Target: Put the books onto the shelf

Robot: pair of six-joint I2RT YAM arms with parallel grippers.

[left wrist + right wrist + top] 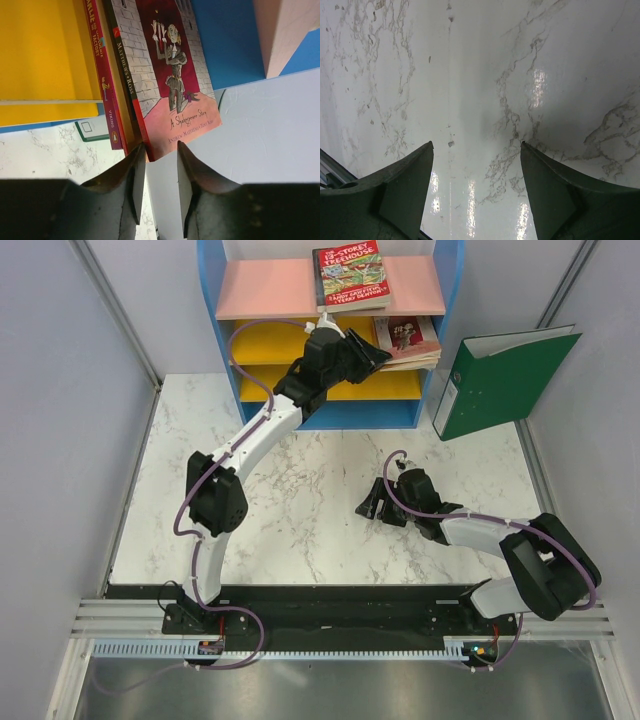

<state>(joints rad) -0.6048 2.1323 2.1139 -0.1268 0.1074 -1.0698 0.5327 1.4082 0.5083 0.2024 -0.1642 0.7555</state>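
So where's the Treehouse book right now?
In the top view, the Treehouse book lies on the pink top board of the shelf, right of middle, above the book stack on the yellow board.

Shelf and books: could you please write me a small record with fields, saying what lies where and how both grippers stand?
shelf: blue frame, pink top board, yellow lower boards
top board: Treehouse book lying flat
upper yellow board, right end: stack of books
left gripper: at the stack, jaws a little apart, nothing between them
right gripper: low over the table, open, empty
binder: green, standing to the right of the shelf
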